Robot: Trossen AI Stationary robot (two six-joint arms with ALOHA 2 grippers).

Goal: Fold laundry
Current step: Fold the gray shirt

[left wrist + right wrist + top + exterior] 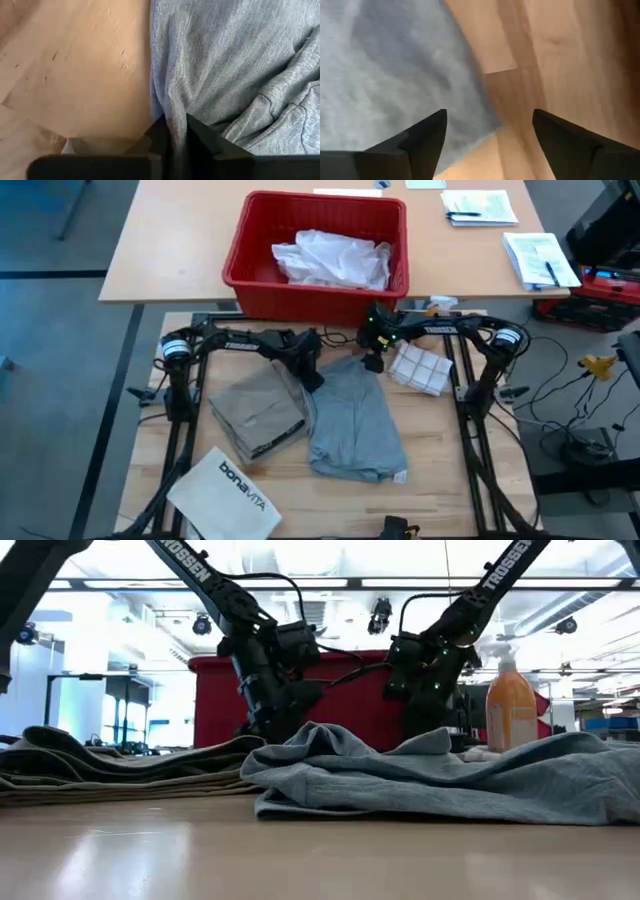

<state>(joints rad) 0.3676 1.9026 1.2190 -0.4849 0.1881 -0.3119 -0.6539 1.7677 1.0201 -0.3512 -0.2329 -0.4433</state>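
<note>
Your left gripper (pixel 176 131) is pinched tight on a fold of the grey T-shirt (pixel 352 423), at its far edge, with the folded khaki-tan piece (pixel 257 412) just beside it on the table (pixel 440 450). Your right gripper (pixel 490 131) stands wide apart over the T-shirt's other far corner, gripping nothing, bare wood beneath.

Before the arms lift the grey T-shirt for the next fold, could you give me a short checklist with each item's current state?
1. Left gripper shut on the grey T-shirt: ok.
2. Right gripper gripping the shirt's edge: not ok, open over it.
3. Khaki-tan piece clear of the shirt: not ok, their edges meet.
4. White bag out of the way: ok.
5. Shirt lying flat: not ok, bunched.
</note>
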